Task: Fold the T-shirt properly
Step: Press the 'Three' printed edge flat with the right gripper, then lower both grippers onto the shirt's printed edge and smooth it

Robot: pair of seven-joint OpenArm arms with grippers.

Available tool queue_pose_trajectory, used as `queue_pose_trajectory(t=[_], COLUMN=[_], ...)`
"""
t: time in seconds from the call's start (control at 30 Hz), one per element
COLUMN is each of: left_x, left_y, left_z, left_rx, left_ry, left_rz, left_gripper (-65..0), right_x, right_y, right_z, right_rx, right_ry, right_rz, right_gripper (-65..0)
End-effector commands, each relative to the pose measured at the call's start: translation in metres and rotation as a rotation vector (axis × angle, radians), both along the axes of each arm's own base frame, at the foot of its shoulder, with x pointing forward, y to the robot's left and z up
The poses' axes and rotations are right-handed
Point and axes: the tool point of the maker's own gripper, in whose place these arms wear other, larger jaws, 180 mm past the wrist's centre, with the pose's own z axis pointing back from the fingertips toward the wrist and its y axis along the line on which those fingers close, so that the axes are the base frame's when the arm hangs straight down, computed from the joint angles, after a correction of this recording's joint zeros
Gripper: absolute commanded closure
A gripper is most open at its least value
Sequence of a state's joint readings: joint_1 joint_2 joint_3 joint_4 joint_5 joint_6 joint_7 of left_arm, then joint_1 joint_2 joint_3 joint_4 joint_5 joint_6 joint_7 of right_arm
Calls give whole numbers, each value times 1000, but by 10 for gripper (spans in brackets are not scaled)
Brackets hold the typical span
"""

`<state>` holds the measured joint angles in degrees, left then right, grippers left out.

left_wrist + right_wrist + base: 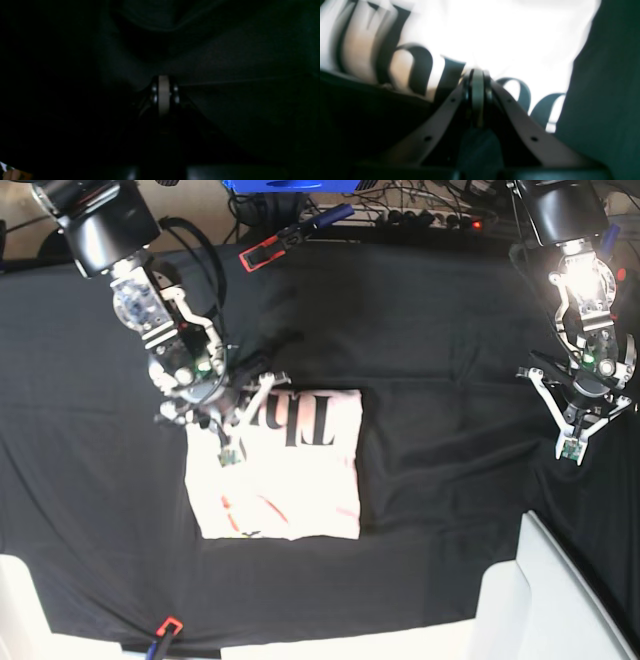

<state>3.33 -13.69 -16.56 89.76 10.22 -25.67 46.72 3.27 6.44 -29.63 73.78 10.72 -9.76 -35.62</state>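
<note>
One shirt (285,480), pale pink and already folded into a rough square with its black lettering facing up, lies left of centre on the cloth-covered bench (440,360). The right gripper (222,423) sits at the shirt's upper left corner, fingers pressed together with no fabric visibly pinched. The risk, as I judge it, is that lifting or sliding away from here drags that corner and spoils the fold. The left gripper (578,423), fingers also pressed together, hovers well apart over bare cloth.
</note>
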Motion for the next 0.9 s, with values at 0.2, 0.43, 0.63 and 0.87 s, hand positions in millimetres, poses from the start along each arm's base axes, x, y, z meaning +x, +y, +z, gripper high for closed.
queue_pose_trajectory(t=[0.2, 0.43, 0.63, 0.87], left_x=[12, 13, 17, 45], left_y=[5, -6, -44, -143], left_z=[17, 11, -3, 11], left_rx=[18, -14, -94, -180], left_ry=[-53, -59, -61, -123], left_rz=[-3, -1, -23, -215], left_gripper=[0, 0, 0, 0], right_x=[6, 7, -4, 6], right_y=[33, 45, 28, 28], right_z=[25, 49, 1, 29], right_rx=[29, 57, 5, 18], right_ry=[-50, -63, -2, -40], right_rz=[86, 100, 82, 86], right_gripper=[0, 0, 0, 0])
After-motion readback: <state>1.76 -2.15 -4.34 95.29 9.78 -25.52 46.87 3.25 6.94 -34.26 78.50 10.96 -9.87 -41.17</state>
